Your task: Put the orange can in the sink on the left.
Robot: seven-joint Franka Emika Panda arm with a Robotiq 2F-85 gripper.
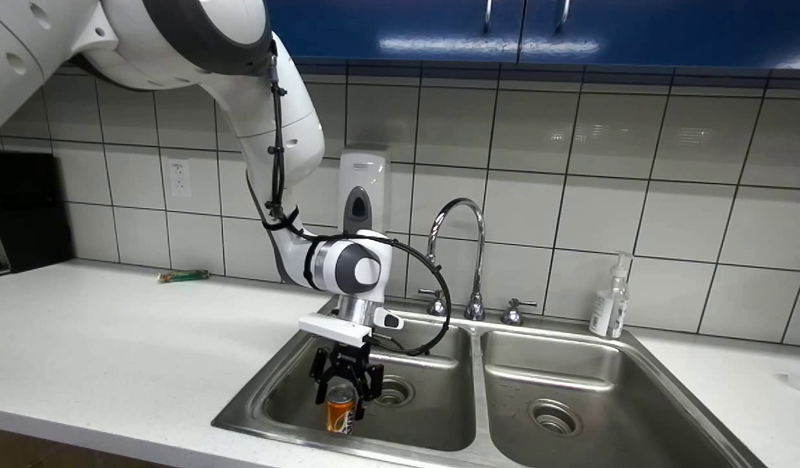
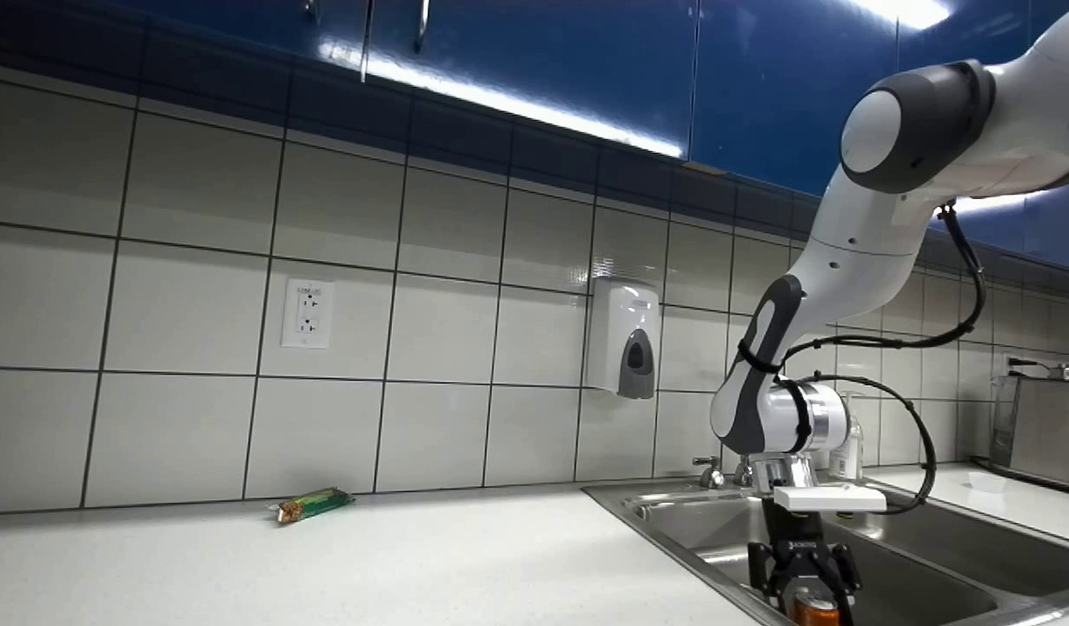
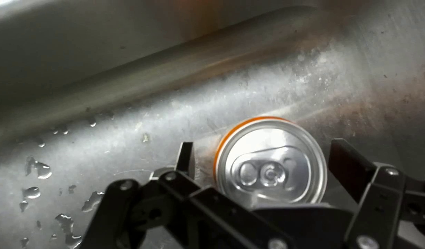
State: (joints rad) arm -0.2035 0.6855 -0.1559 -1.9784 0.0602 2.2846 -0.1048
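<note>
The orange can (image 1: 339, 414) stands upright in the left basin of the double sink (image 1: 439, 396), close to its front left corner. From above, in the wrist view, the silvery lid of the can (image 3: 271, 162) shows with an orange edge. My gripper (image 3: 263, 152) reaches down into that basin around the can and is open. Its left finger (image 3: 186, 159) and right finger (image 3: 349, 166) stand on either side of the lid, with a gap visible on both sides. In an exterior view only the upper part of the can (image 2: 816, 612) shows below the gripper.
A metal divider (image 1: 481, 390) separates the left basin from the right basin (image 1: 608, 416). Behind the arm rise the faucet (image 1: 476, 260) and its handles. A soap bottle (image 1: 611, 302) stands at the back right, and a green wrapper (image 1: 183, 275) lies on the counter (image 1: 133, 344).
</note>
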